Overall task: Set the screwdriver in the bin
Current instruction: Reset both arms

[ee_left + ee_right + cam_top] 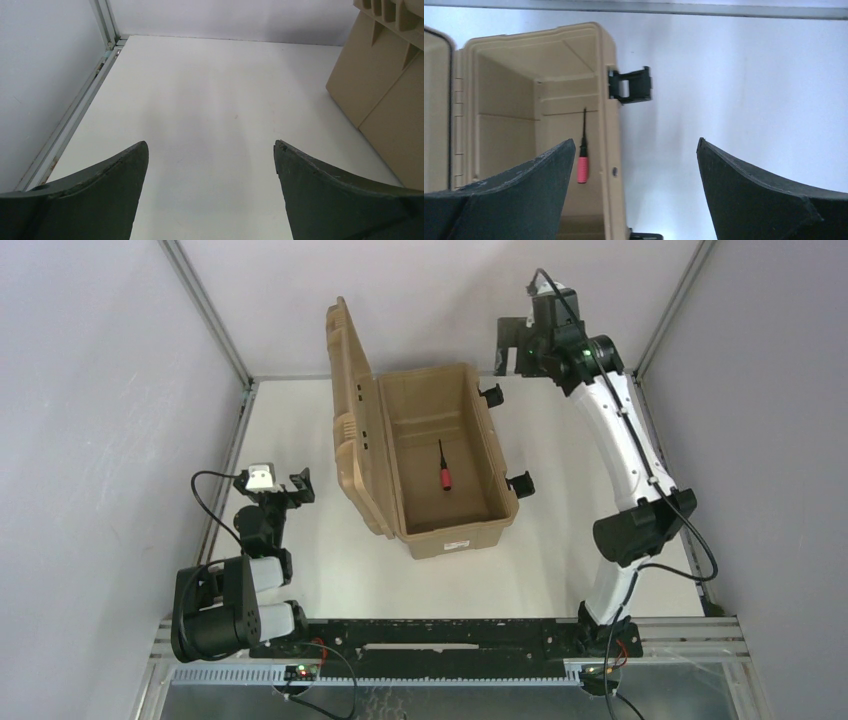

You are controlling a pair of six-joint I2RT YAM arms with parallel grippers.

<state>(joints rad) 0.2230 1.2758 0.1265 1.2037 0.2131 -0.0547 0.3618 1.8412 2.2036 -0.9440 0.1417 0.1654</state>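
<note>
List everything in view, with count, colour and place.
bin: one, tan, lid open, middle of the table
screwdriver: one, red handle and black shaft, lying on the bin's floor
latches: two, black, undone, on the bin's right side
label: one, white, on the bin's near end
table: one, white
left gripper: one, dark, open and empty, over bare table left of the bin
right gripper: one, dark, open and empty, beyond the bin's far right corner

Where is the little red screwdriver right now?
In the top view, the screwdriver lies flat on the floor of the open bin at mid-table, with its red handle pointing toward the near end.
</note>
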